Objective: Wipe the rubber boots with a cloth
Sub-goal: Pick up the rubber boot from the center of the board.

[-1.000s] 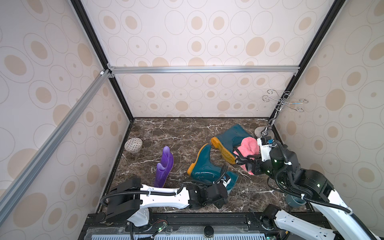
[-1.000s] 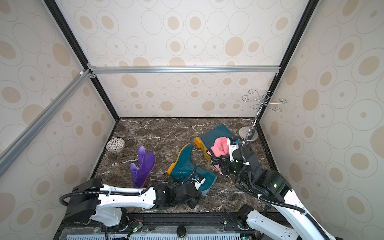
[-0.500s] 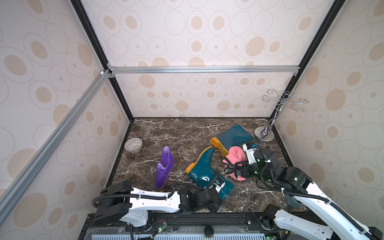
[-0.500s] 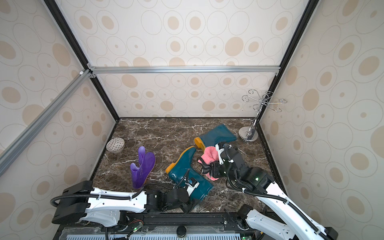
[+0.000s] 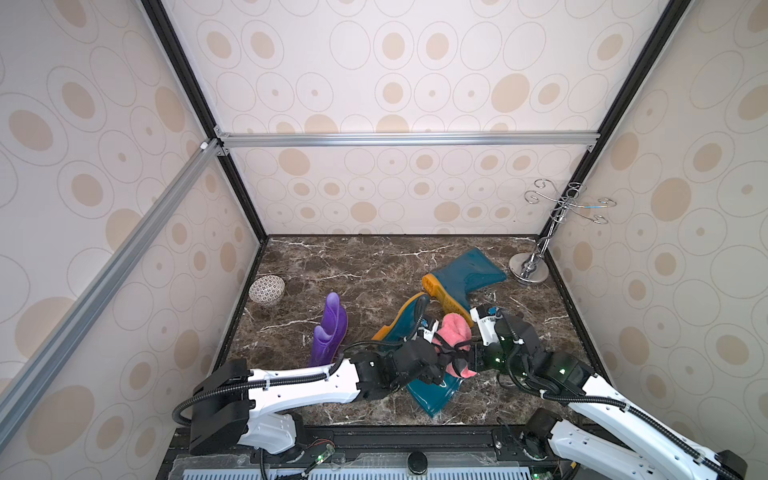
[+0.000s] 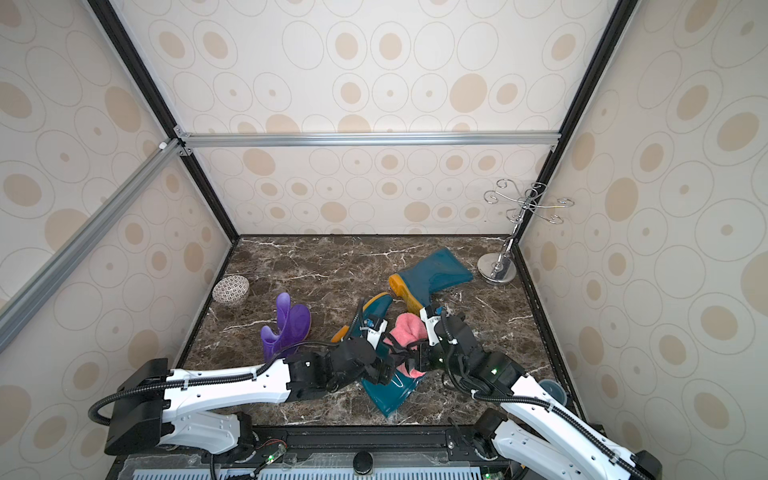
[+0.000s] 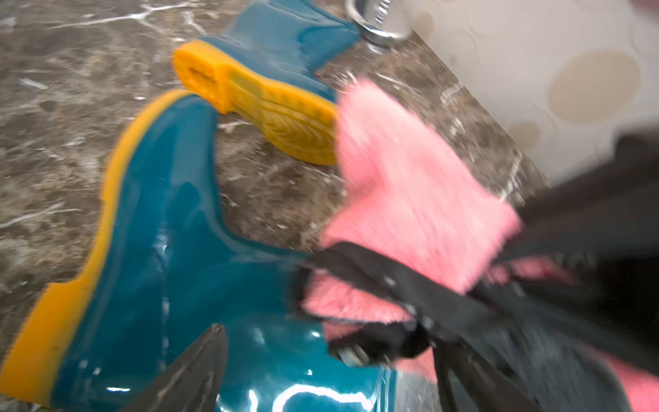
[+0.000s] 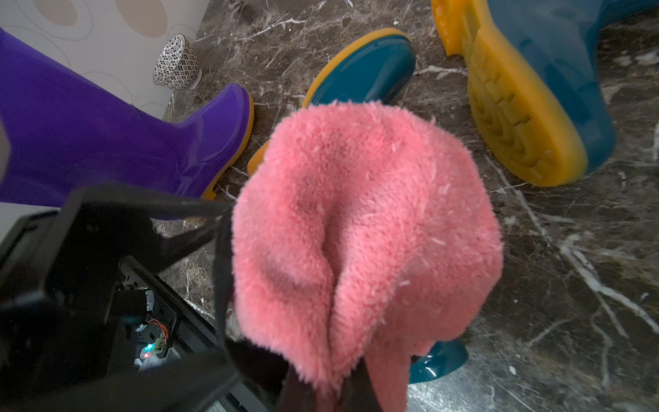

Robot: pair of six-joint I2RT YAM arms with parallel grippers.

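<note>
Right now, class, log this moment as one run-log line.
left end effector: open, by near teal boot | right end effector: shut on cloth | cloth: bunched over that boot's shaft

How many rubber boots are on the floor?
3: glossy purple rubber boot at the left; teal rubber boot lying at back right; second teal boot in front, partly behind the fluffy pink cloth.

On the dark veined marble tabletop [image 5: 353, 266], the glossy purple rubber boot [image 5: 330, 336] stands left of centre. Behind it, by the left wall, sits the small round patterned bowl [image 5: 267, 289]. The nearer glossy teal rubber boot [image 5: 432, 392] lies on its side right of the purple one, with its shaft toward the front edge. The farther glossy teal rubber boot [image 5: 469, 272] lies behind it to the right, shaft toward the chrome wire hook stand [image 5: 528, 270] in the back right corner. The fluffy pink cloth [image 5: 455, 332] is over the nearer boot's right edge.
</note>
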